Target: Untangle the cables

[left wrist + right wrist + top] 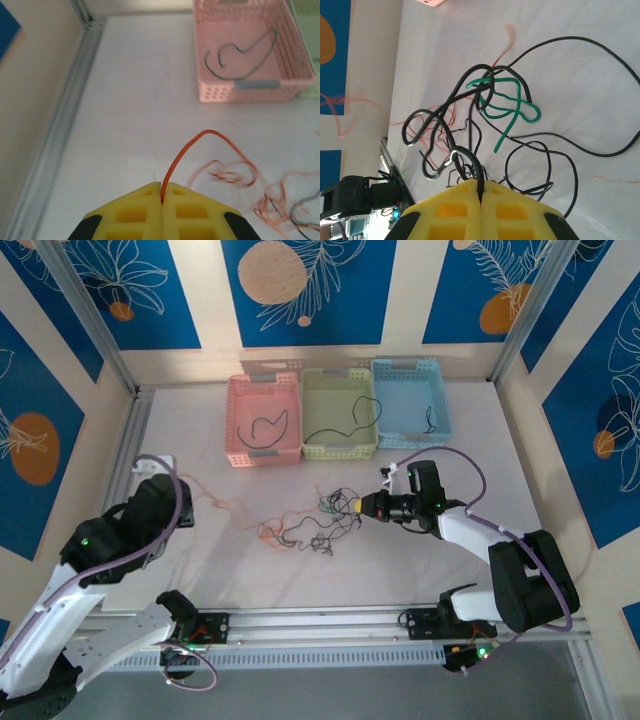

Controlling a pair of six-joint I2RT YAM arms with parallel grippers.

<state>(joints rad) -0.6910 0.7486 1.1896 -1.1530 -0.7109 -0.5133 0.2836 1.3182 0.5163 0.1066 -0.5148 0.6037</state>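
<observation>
The cables [315, 525] lie as a loose tangle mid-table, black strands with thin orange ones [275, 532] on its left. My left gripper [186, 521] sits at the left, away from the clump. In the left wrist view its yellow pads [162, 192] are shut on the end of an orange cable [185, 150] that arcs right toward the tangle. My right gripper [358, 505] is at the clump's right edge. Its pads [481, 189] are shut on a thick black cable [470, 157], with a green cable [512, 107] and more black loops just beyond.
Three baskets stand at the back: pink [232, 410], green [340, 375] and blue [410, 365], each holding a dark cable. The pink basket [240, 92] is ahead and to the right of my left gripper. Walls enclose the table on three sides.
</observation>
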